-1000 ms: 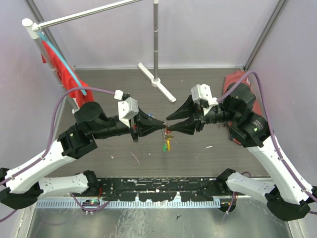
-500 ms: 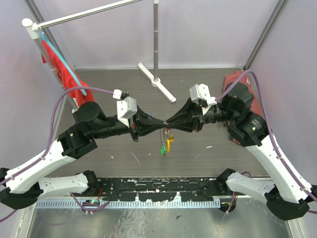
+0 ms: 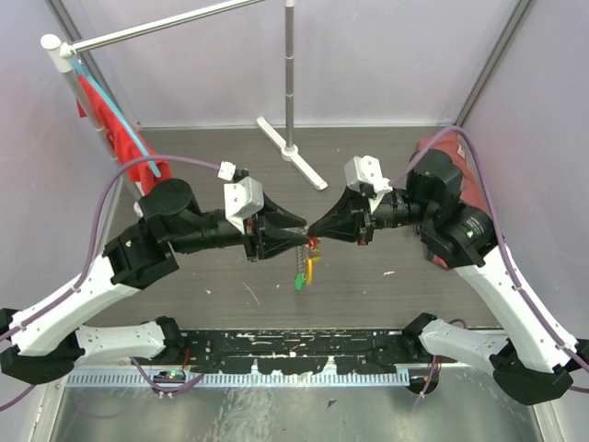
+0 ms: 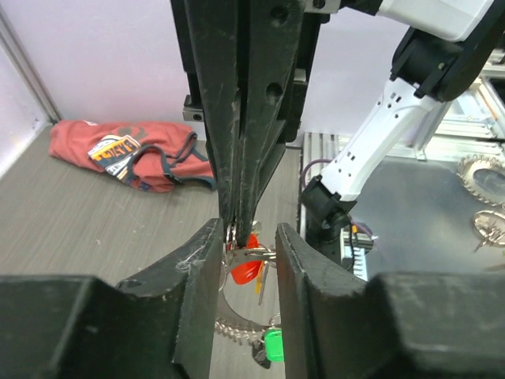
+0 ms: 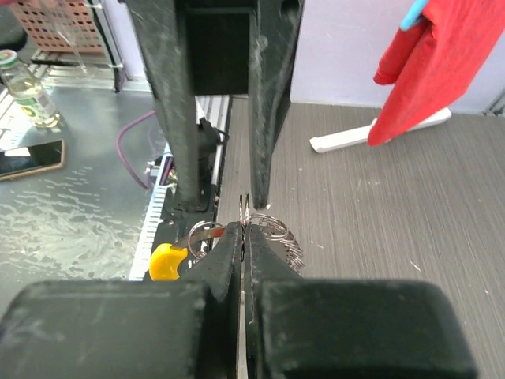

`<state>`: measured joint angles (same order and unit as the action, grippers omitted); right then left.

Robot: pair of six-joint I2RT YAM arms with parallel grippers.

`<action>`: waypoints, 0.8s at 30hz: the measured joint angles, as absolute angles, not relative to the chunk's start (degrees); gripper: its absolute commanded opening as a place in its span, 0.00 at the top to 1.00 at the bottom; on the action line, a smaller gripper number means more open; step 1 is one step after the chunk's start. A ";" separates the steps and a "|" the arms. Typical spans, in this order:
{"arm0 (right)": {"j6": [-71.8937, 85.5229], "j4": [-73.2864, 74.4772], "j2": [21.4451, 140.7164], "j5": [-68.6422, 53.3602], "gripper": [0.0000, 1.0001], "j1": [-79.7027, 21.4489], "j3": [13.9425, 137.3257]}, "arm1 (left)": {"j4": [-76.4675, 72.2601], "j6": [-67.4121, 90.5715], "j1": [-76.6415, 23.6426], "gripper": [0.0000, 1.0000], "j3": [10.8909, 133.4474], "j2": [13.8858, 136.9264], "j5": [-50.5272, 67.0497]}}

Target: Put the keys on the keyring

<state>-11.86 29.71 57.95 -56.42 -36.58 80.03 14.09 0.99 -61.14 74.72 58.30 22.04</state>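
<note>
- Grey wood-grain counter point(image 3: 221, 304) lies under the 2 arms, whose tips meet above its middle. The task's bundle hangs there in the air, off the surface.
- Right jaws stood apart 1 second ago. They have now clenched flat together on the metal at the top of the keyring point(image 4: 230, 326).
- Left jaws were clamped on that same spot. They have now let go and stand apart on either side of the bundle, gripping nothing.
- This looks like a hand-over, with the keyring's weight now carried by the right side alone. That should free the left side to re-grip or to work a key on.
- Beaded chain droops in a curve below the pinch.
- Red key point(image 4: 246, 267) hangs just beneath the right tips, apparently already on the ring. No blue key can be made out.
- Yellow tag point(image 5: 166, 260) dangles beside the chain, and the green tag point(image 4: 272, 345) hangs lowest.
</note>
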 measured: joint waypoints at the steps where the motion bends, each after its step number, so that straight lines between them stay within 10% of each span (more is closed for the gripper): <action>1: -12.38 30.68 58.28 -55.99 0.99 -36.58 80.40 | 15.62 0.45 -61.17 0.55 75.92 58.72 22.06; 24: -22.33 46.46 61.58 -50.72 0.99 -36.58 85.84 | 44.49 -10.07 -61.17 0.45 94.89 70.43 17.02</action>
<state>-22.33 46.46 61.58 -50.72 -36.58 85.84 44.49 -10.07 -61.17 94.89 70.43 17.02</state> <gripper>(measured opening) 0.034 0.575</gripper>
